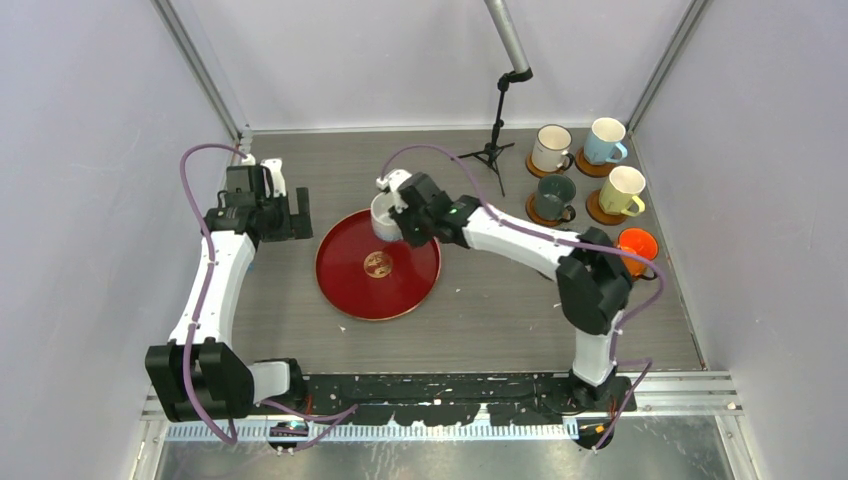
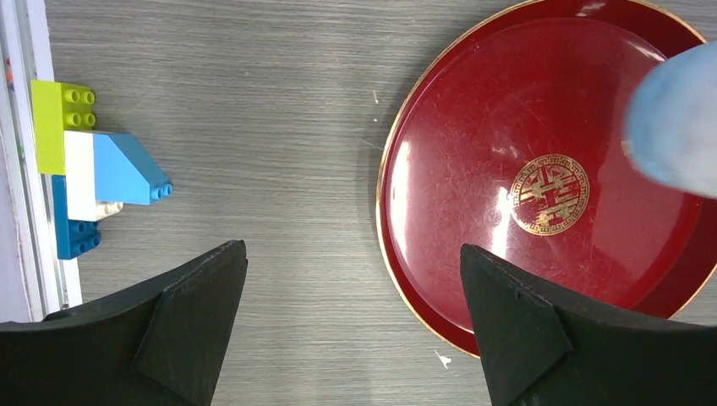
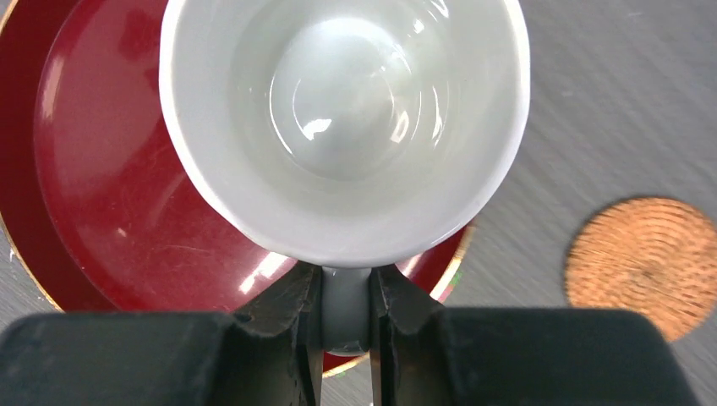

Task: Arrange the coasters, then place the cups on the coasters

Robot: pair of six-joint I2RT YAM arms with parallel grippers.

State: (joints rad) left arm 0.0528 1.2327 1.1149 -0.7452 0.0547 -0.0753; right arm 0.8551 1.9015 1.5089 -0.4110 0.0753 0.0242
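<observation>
Our right tool (image 3: 347,292) is clamped narrow on the handle of the white cup (image 3: 342,118), at the 12 o'clock edge of the red tray (image 1: 350,290). Our left tool (image 2: 351,249) stands wide and holds nothing, at the tray's 9 o'clock. A woven coaster (image 3: 649,262) lies bare on the bench (image 1: 480,310). Four more cups (image 1: 552,148) stand on brown coasters (image 1: 535,213) toward the bench's 2 o'clock.

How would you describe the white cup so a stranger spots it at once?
Find the big red tray mid-table. At its far rim is the white cup, handle pinched by the right gripper. The other cups stand far right, ungripped.
</observation>
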